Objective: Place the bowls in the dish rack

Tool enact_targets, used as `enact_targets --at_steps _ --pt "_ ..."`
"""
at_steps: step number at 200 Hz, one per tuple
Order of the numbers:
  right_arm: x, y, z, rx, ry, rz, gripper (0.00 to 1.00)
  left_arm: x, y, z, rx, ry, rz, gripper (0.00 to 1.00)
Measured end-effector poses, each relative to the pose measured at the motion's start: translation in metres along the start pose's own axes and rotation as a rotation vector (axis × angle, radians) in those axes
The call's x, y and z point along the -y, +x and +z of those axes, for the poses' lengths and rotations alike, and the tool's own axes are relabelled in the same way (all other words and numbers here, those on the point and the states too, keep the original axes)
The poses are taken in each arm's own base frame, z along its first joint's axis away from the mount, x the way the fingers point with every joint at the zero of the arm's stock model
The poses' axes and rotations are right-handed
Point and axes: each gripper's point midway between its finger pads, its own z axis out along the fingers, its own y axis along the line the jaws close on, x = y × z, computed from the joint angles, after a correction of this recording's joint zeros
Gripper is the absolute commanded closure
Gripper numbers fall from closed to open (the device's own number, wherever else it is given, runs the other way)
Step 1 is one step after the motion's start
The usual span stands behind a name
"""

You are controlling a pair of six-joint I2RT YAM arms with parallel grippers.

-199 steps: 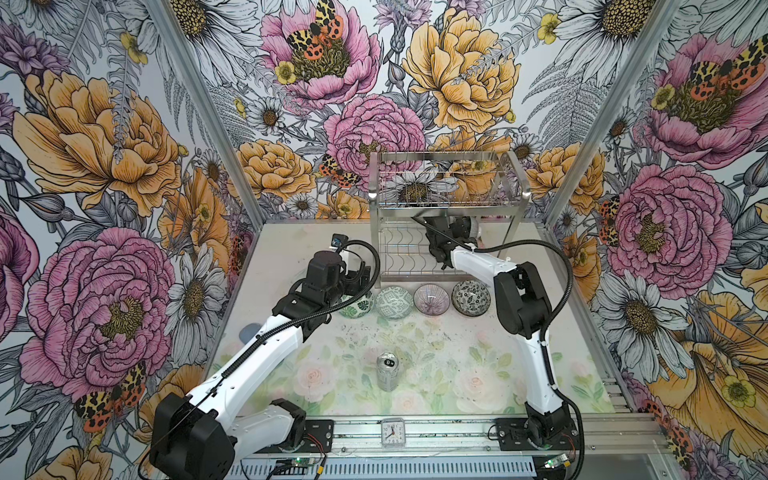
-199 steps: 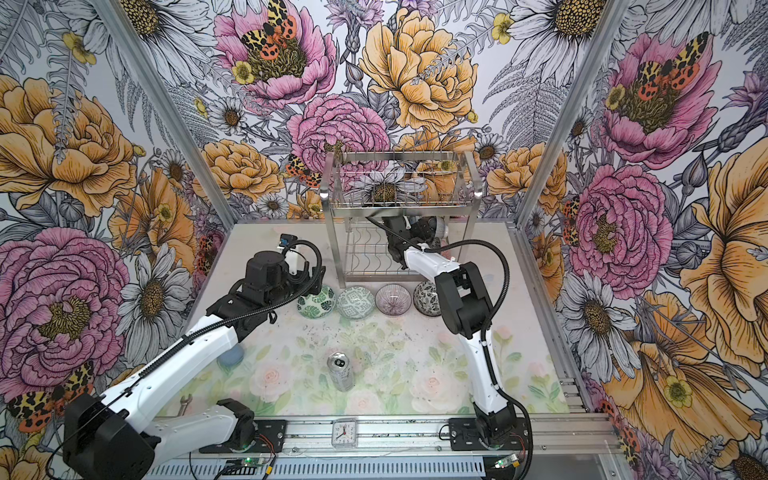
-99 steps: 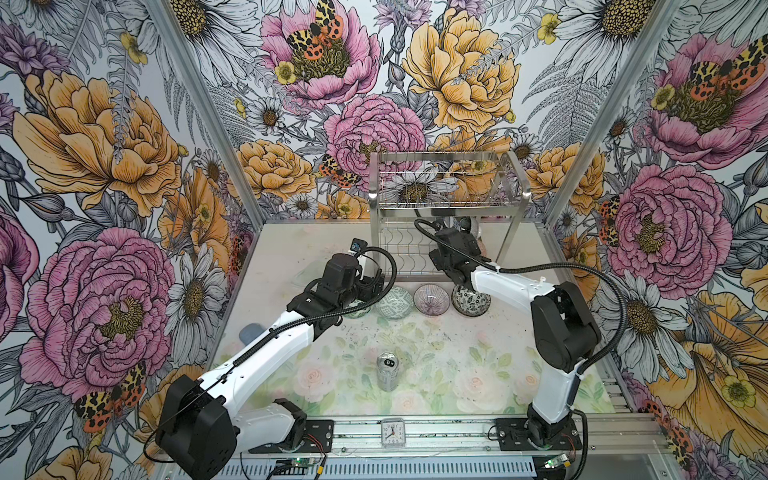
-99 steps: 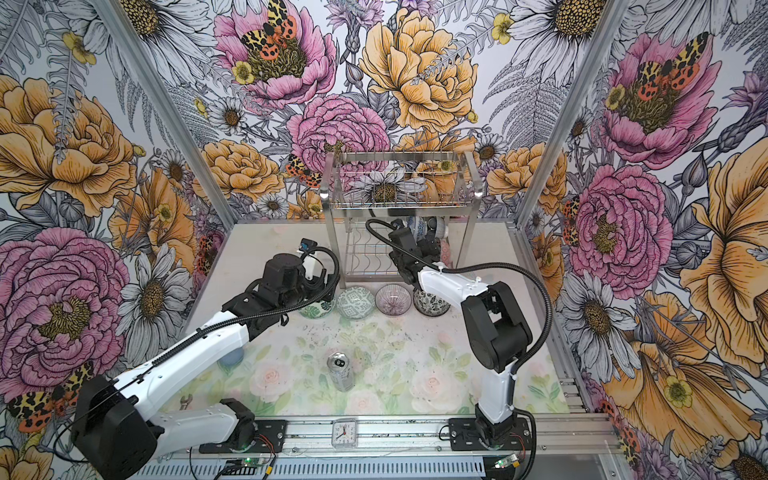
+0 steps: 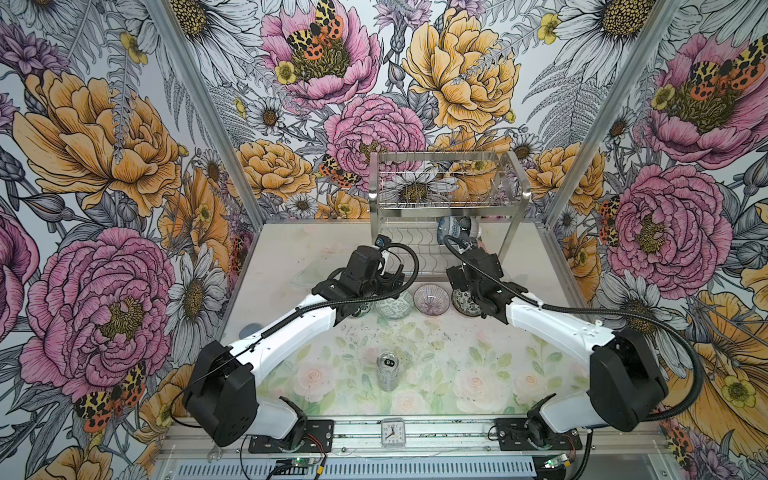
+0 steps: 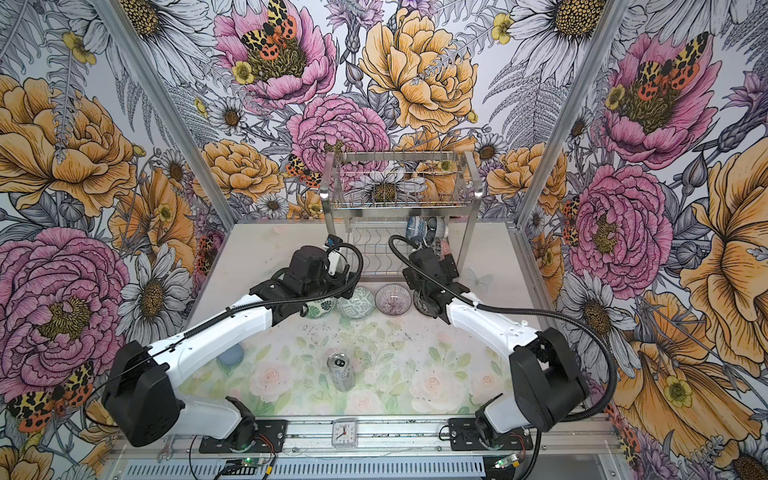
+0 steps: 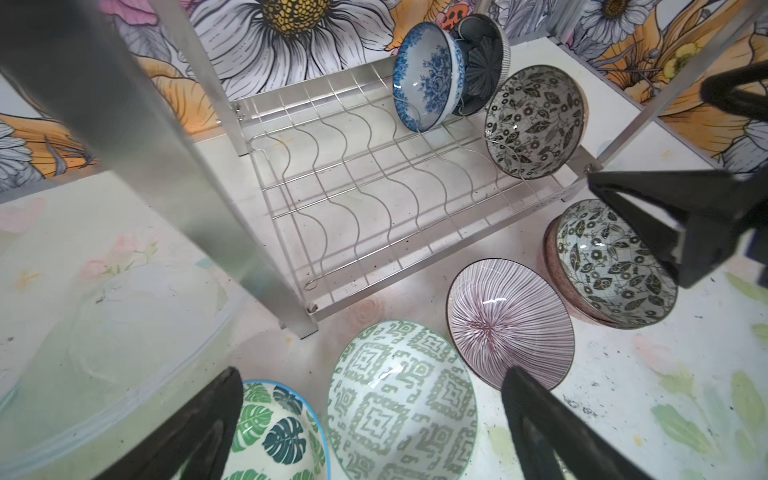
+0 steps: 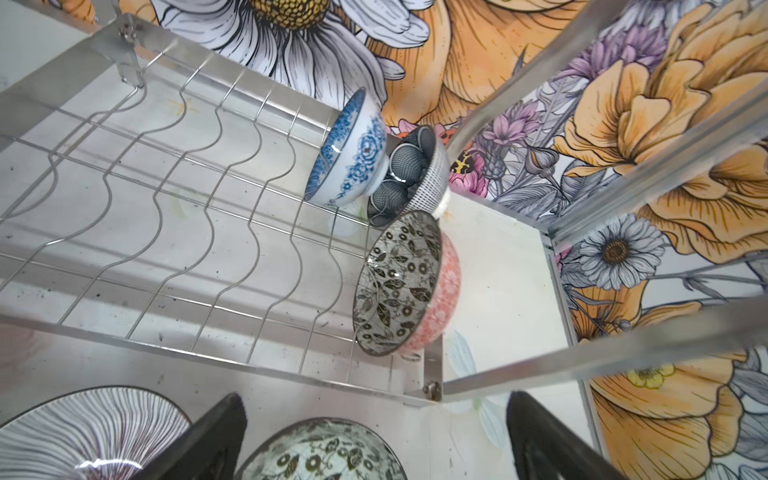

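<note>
The light is bright and even, from above. Wires of the dish rack [image 7: 415, 259] throw soft shadows on the counter [image 7: 623, 395]. White glare sits in the striped bowl [image 7: 490, 299]. Its near post and the fingers [image 7: 199, 432] are blurred.

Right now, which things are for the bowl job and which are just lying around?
For the job: dish rack; racked bowls; bowls on the table.
Just lying about: silver can; little clock; small bluish object.
</note>
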Motion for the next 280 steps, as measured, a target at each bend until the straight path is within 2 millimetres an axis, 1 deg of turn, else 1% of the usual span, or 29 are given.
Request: enact_targets --at_steps 37,52,65,91,106,134,152,179,190,200,246,262,280 --pt "0.051 0.0 -0.033 0.046 0.054 0.162 0.0 0.033 0.001 0.03 -0.05 0.081 0.034 0.01" --pt "0.066 0.002 -0.042 0.057 0.072 0.214 0.0 0.049 0.002 0.041 -0.064 0.117 0.051 0.01" --pt "0.073 0.004 -0.049 0.062 0.08 0.242 0.0 0.062 0.003 0.049 -0.078 0.151 0.061 0.01" --pt "0.076 0.009 -0.058 0.059 0.075 0.267 0.0 0.086 0.006 0.065 -0.105 0.214 0.075 0.01" --pt "0.078 0.012 -0.061 0.056 0.077 0.275 0.0 0.096 0.009 0.074 -0.122 0.245 0.078 0.01" --pt "0.079 0.018 -0.061 0.041 0.08 0.281 0.0 0.11 0.022 0.09 -0.167 0.293 0.067 0.01" --pt "0.08 0.021 -0.06 0.031 0.085 0.28 0.0 0.115 0.032 0.101 -0.197 0.302 0.063 0.03" --pt "0.079 0.025 -0.056 0.015 0.088 0.275 0.0 0.126 0.042 0.11 -0.224 0.316 0.054 0.06" --pt "0.079 0.026 -0.055 0.01 0.088 0.273 0.0 0.131 0.042 0.112 -0.228 0.323 0.054 0.09" --pt "0.079 0.026 -0.055 0.009 0.089 0.273 0.0 0.135 0.041 0.114 -0.228 0.329 0.047 0.14" --pt "0.082 0.027 -0.055 0.007 0.096 0.277 0.0 0.151 0.023 0.122 -0.199 0.357 0.032 0.31" --pt "0.083 0.027 -0.054 0.006 0.096 0.279 0.0 0.154 0.022 0.125 -0.199 0.364 0.028 0.36" --pt "0.083 0.028 -0.054 0.005 0.096 0.28 0.0 0.157 0.026 0.132 -0.21 0.366 0.021 0.41"
